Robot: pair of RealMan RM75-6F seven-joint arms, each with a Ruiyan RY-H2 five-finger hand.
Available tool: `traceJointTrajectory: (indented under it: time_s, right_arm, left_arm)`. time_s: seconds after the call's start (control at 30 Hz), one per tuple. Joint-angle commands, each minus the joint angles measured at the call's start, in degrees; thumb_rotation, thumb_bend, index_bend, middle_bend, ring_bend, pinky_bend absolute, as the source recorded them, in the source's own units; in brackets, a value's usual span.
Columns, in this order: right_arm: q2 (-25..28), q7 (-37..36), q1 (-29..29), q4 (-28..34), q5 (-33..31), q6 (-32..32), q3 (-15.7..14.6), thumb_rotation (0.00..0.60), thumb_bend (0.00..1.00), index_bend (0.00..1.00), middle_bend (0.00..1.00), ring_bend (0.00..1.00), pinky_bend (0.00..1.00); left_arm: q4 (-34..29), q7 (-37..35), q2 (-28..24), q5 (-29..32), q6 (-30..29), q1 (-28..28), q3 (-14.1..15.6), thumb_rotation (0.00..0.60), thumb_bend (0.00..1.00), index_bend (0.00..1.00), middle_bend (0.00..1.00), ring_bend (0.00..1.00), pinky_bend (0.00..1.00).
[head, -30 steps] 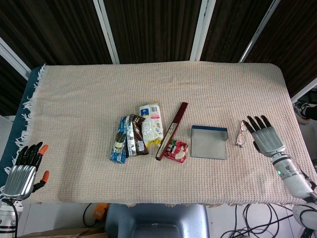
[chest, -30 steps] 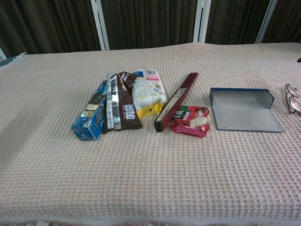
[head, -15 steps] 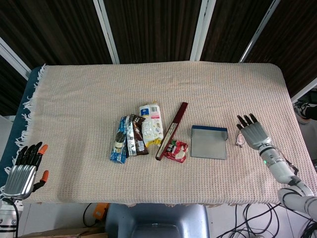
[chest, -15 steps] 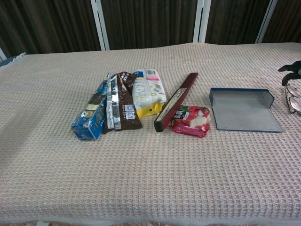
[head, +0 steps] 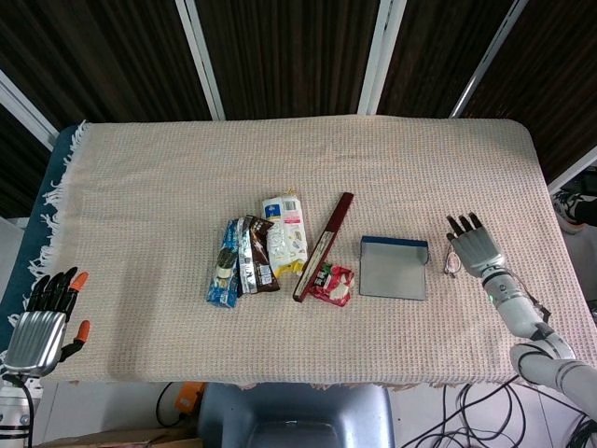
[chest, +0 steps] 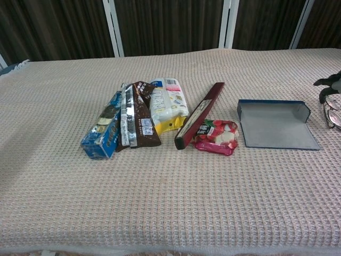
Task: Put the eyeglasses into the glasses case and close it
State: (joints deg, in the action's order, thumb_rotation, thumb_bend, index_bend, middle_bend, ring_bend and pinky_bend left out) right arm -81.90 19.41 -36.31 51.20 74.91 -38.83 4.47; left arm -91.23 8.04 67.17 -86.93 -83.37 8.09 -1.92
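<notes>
The eyeglasses [head: 451, 259] are thin-framed and lie flat on the cloth-covered counter [head: 168, 187] near its right edge, just right of the glasses case [head: 394, 267]. The case lies open, grey inside with a dark blue rim. The right robot hand [head: 474, 245] sits beside the eyeglasses with fingers extended, holding nothing; whether it touches the frame cannot be told. In the chest view the eyeglasses are cut off at the picture's edge. The left robot hand [head: 42, 322] hangs off the counter's left corner, fingers apart and empty. Writing on the snack packets [head: 250, 254] is too small to read.
</notes>
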Motion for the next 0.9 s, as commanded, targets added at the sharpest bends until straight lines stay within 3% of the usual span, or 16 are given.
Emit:
traceJointTrajectory:
  time_s: [0.03, 0.27, 0.5, 0.57, 0.63, 0.7, 0.9]
  right_arm:
    - [0.1, -0.1, 0.4, -0.4, -0.3, -0.3, -0.3, 0.6, 0.73, 0.39, 0.0, 0.0, 0.0]
    - [2.1, 3.3, 3.1, 0.8, -3.2, -1.4, -1.3, 0.6, 0.73, 0.39, 0.0, 0.0, 0.0]
    - [5.8, 6.6, 5.4, 7.3, -6.3, -3.3, -1.7, 0.6, 0.73, 0.38, 0.0, 0.0, 0.0]
    - [6.0, 6.5, 5.4, 8.0, -6.2, -3.8, -1.6, 0.6, 0.65, 0.36, 0.0, 0.0, 0.0]
    - [5.4, 5.7, 5.4, 7.7, -5.8, -5.0, -1.3, 0.6, 0.49, 0.35, 0.0, 0.0, 0.0]
    - [4.1, 4.6, 5.4, 6.2, -5.0, -6.3, -1.1, 0.6, 0.41, 0.37, 0.0, 0.0, 0.0]
    - [0.9, 1.5, 5.1, 1.0, -3.3, -6.9, -1.3, 0.6, 0.4, 0.47, 0.0, 0.0, 0.0]
  left_arm:
    - [0.0, -0.2, 0.0, 0.0, -0.1, 0.0, 0.0, 0.6, 0.43, 0.0, 0.0, 0.0, 0.03]
    - [0.1, -0.7, -0.2, -0.2, 0.0, 0.0, 0.1, 0.6, 0.43, 0.0, 0.0, 0.0, 0.03]
    - [-0.1, -0.6, -0.2, -0.5, 0.5, 0.2, 0.3, 0.6, 0.43, 0.0, 0.0, 0.0, 0.03]
    - [-0.2, -0.6, -0.2, -0.6, 0.6, 0.3, 0.4, 0.6, 0.43, 0.0, 0.0, 0.0, 0.03]
    - [-0.2, -0.7, -0.2, -0.8, 0.4, 0.3, 0.5, 0.6, 0.43, 0.0, 0.0, 0.0, 0.03]
    - [-0.3, -0.8, -0.2, -1.0, 0.4, 0.3, 0.6, 0.6, 0.43, 0.0, 0.0, 0.0, 0.03]
    - [-0.4, -1.3, -0.4, -1.0, 0.2, 0.2, 0.5, 0.6, 0.43, 0.0, 0.0, 0.0, 0.03]
